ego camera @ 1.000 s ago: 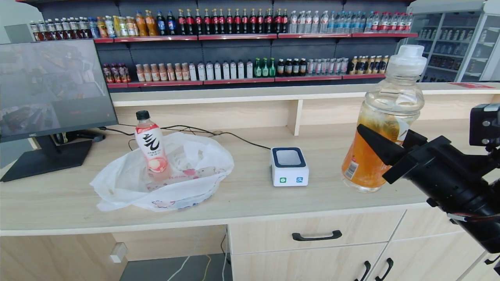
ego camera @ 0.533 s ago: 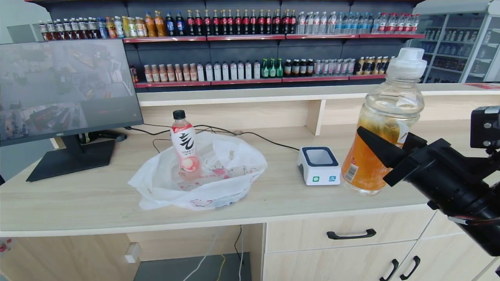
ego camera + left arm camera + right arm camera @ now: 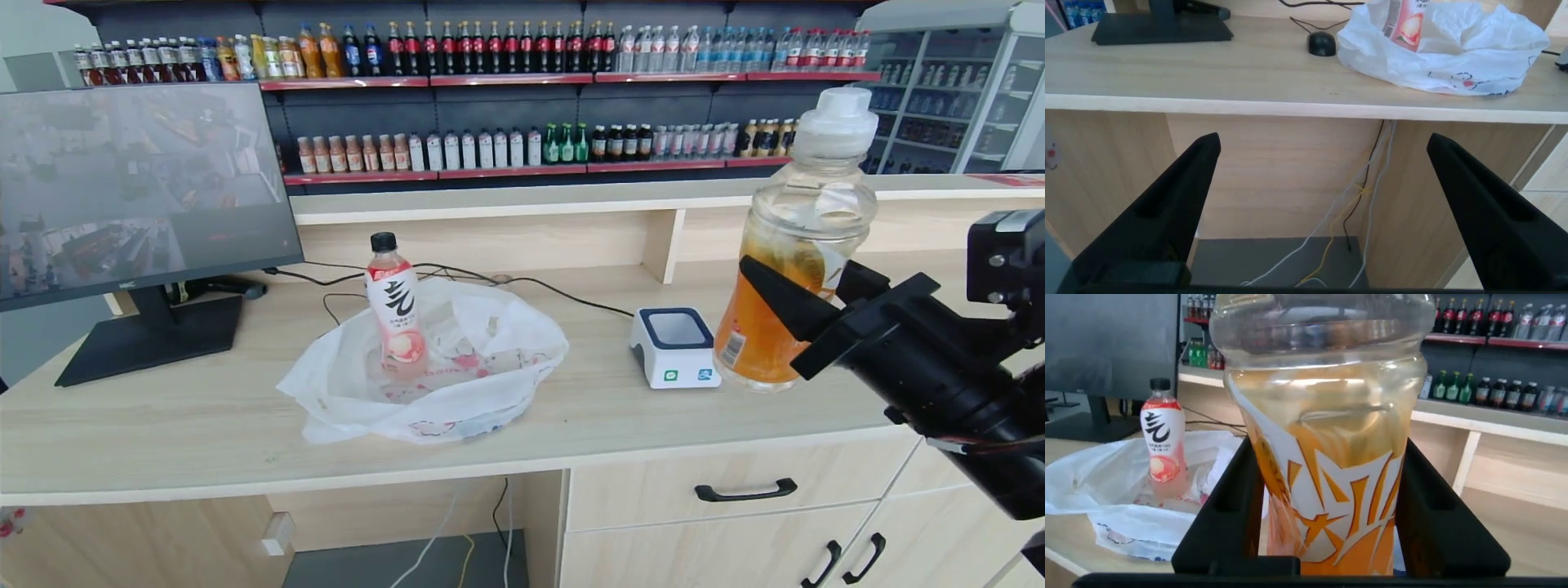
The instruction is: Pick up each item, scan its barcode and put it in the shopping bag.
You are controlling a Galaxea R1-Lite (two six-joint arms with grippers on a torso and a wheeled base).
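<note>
The right gripper [image 3: 804, 282] is clamped on the orange drink bottle [image 3: 804, 204]. Its 2 black fingers press against opposite sides of the bottle's lower half, which the right wrist view shows close up, with the right gripper [image 3: 1327, 449] around the bottle's [image 3: 1323, 376] orange label. The bottle is held nearly upright, leaning slightly, with its white cap on top. It is roughly half full of orange liquid and clear above that. In the head view it sits just right of the scanner [image 3: 674, 347], and a barcode patch shows low on the label, on the side toward the scanner. I cannot tell whether its base touches the bench [image 3: 163, 425].

The scanner is a small white box with a dark-framed window on top. It stands on the bench between the bottle and the shopping bag [image 3: 490, 367]. The white bag lies open and crumpled to the scanner's left, with 1 pink bottle [image 3: 395, 314] standing upright inside it, black cap up.

The left gripper [image 3: 1323, 143] is open, its 2 fingers spread wide and holding nothing. It is low in front of the bench's near edge, left of the bag.

A monitor [image 3: 139, 188] stands at the far left of the bench, with a black mouse [image 3: 1321, 45] near its stand. Black cables [image 3: 522, 282] run along the far side behind the bag. Shelves of drinks [image 3: 506, 151] line the back wall.
</note>
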